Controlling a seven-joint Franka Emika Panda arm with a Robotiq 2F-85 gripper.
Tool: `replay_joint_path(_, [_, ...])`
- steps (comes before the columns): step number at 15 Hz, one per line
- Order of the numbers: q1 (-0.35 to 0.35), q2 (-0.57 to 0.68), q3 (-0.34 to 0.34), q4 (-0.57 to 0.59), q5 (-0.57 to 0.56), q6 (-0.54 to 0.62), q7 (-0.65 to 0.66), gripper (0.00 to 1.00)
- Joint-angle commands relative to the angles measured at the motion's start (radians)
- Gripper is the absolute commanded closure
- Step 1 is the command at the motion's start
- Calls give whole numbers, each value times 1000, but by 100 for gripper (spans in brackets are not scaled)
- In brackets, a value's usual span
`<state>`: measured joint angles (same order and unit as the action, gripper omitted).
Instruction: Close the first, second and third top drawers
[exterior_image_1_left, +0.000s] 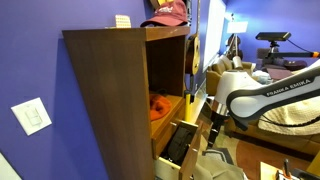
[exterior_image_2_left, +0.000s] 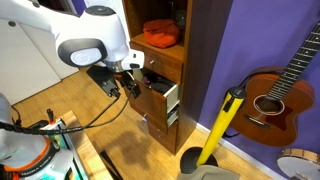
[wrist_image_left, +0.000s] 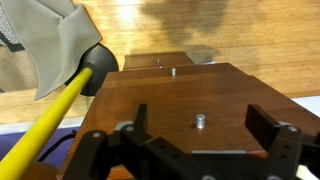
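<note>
The tall dark brown cabinet (exterior_image_1_left: 110, 90) has stacked drawers below its open shelf. In an exterior view a drawer (exterior_image_2_left: 160, 95) stands pulled out and shows a pale side, with the drawer just under it pulled out too. Another exterior view shows a pulled-out drawer (exterior_image_1_left: 181, 143). In the wrist view a brown drawer front (wrist_image_left: 190, 95) with a small metal knob (wrist_image_left: 200, 122) fills the middle, and a second front with a knob (wrist_image_left: 173, 71) lies beyond. My gripper (wrist_image_left: 200, 118) is open, one finger on each side of the near knob, close to the front. It shows in both exterior views (exterior_image_2_left: 122, 85) (exterior_image_1_left: 214, 124).
An orange thing (exterior_image_2_left: 160, 36) lies in the shelf compartment. A yellow pole with a black end (wrist_image_left: 62, 95) leans near the drawers and shows in an exterior view (exterior_image_2_left: 221, 125). A guitar (exterior_image_2_left: 276, 95) rests against the purple wall. A red cap (exterior_image_1_left: 168, 12) sits on the cabinet.
</note>
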<state>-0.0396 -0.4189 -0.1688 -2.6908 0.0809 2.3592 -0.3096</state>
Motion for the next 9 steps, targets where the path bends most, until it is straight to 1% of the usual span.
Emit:
replay_joint_path(1, [-7, 54, 18, -40, -7, 142, 53, 0])
replay_joint_path(6, [-2, 140, 39, -37, 0, 307, 128, 0])
replay_joint_path(9, [-2, 192, 53, -22, -3, 375, 164, 0])
